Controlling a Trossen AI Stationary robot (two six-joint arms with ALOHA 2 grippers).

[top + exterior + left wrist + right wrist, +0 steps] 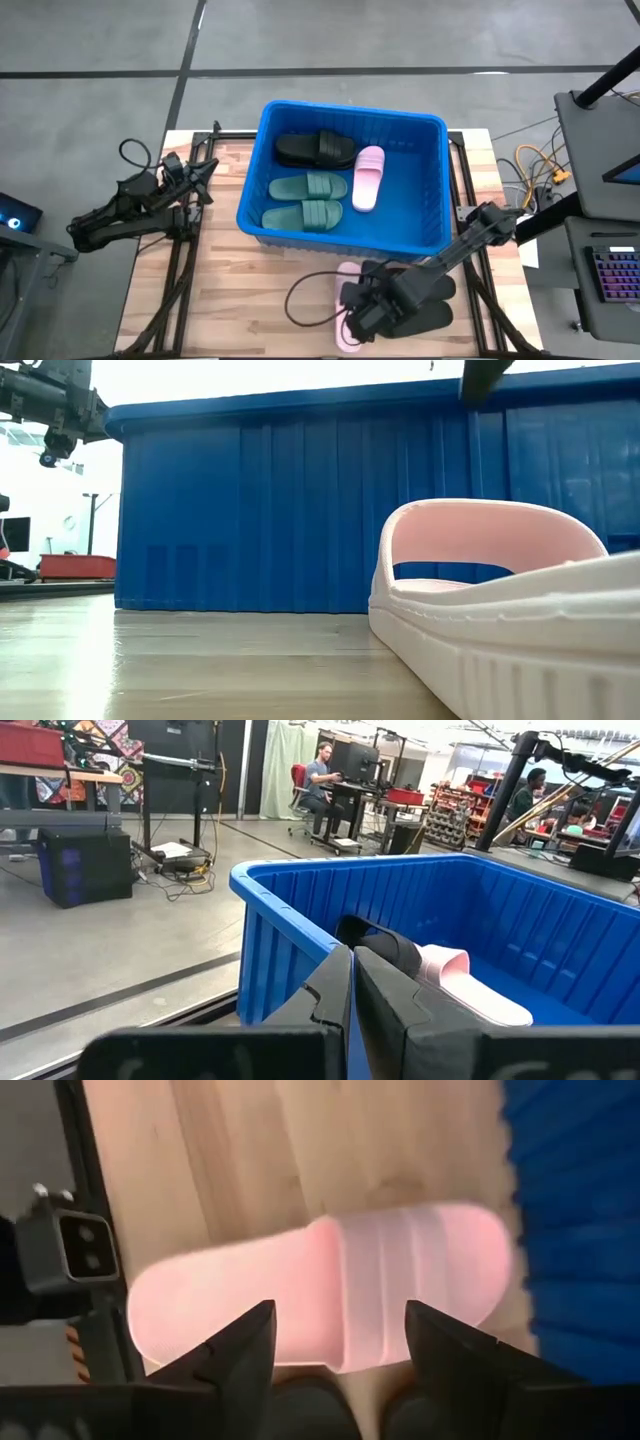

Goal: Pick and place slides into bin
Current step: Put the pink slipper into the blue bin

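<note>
A pink slide (330, 1280) lies sole down on the wooden table near its front edge, also seen in the high view (347, 272) and close up in the low view (480, 560). My right gripper (340, 1330) hovers open over it, fingers pointing steeply down, one over the footbed and one over the wide strap; in the high view it (362, 312) covers the slide's middle. The blue bin (350, 108) behind holds a black slide (315, 148), two green slides (305, 200) and another pink slide (368, 178). My left gripper (350, 990) waits shut at the table's left, level with the bin's rim.
A dark flat shape (432, 300) lies beside the pink slide, half under my right arm; whether it is a slide I cannot tell. A black cable loop (305, 298) hangs from my right arm left of the gripper. The bin's wall (300, 510) stands just behind the slide.
</note>
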